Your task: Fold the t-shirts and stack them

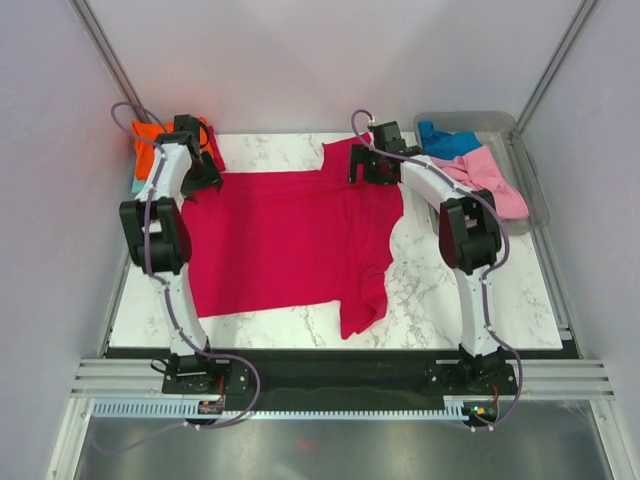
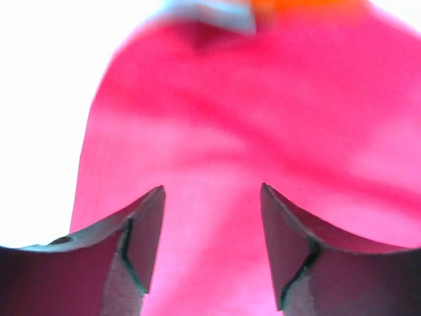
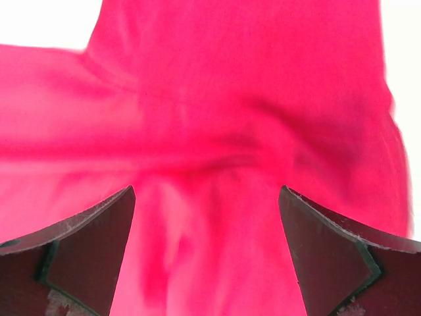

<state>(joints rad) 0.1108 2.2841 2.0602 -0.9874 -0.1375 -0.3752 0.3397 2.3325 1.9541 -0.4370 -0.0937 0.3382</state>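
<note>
On the table [image 1: 450, 300]: I see the crimson-pink shirt [image 1: 290, 240] spread flat over the marble, filling most of the middle, with one sleeve drooping toward the near edge on its right side.
Left gripper [image 1: 203, 175]: poised over the shirt's far left corner. From its wrist camera, the fingers [image 2: 131, 250] stand apart with only pink cloth beyond them. I see nothing pinched.
Right gripper [image 1: 365, 165]: poised over the shirt's far edge, right of middle. Its fingers [image 3: 85, 250] are spread wider than the left pair, with rumpled pink cloth underneath and nothing clamped.
Far left corner: an orange shirt [image 1: 148, 150] lies folded behind the left arm, with a sliver of teal shirt [image 1: 137, 185] showing beside it. Both touch or sit just beside the crimson-pink one; I cannot tell which.
Tub [image 1: 530, 200]: grey and clear, on the table's far right corner. It holds a blue shirt [image 1: 445, 140] and a light pink shirt [image 1: 490, 180], crumpled together.
</note>
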